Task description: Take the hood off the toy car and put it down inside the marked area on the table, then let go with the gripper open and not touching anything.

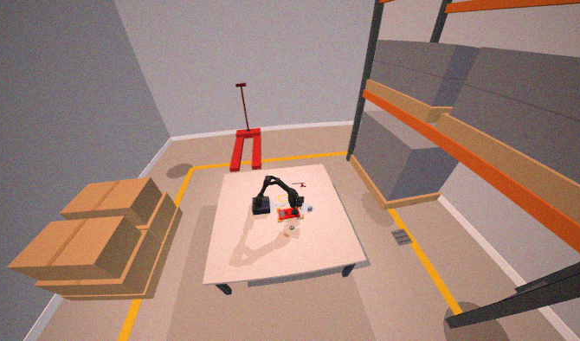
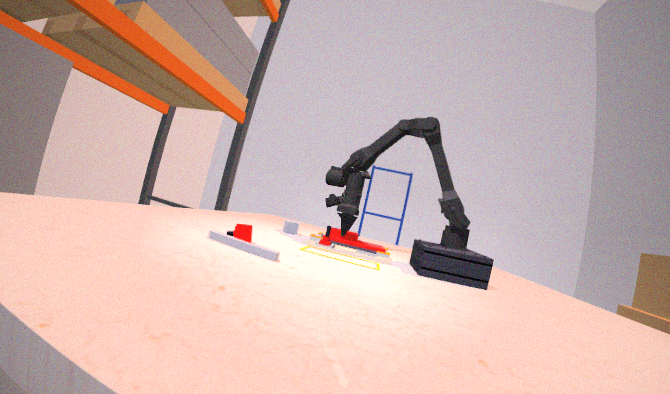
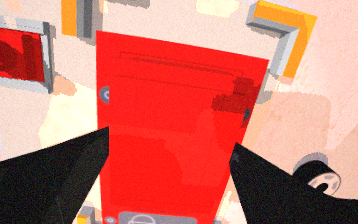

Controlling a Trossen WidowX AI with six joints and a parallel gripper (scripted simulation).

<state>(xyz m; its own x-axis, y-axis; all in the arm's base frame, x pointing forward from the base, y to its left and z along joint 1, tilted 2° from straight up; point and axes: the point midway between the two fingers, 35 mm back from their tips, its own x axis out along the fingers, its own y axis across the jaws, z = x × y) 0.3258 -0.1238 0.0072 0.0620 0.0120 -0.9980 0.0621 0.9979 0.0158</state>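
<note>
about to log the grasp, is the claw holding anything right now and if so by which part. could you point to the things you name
Nothing is held: the claw [image 1: 295,211] [image 2: 344,235] [image 3: 173,140] is open, its fingers standing on either side of the red toy car body [image 1: 283,215] [image 2: 365,244] [image 3: 155,165].

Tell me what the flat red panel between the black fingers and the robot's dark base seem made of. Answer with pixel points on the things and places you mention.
The red panel [image 3: 165,110] looks like smooth painted metal or plastic: one even red, thin lines across it. The base [image 1: 261,209] [image 2: 452,267] looks like matte dark metal or plastic, with little shine.
</note>
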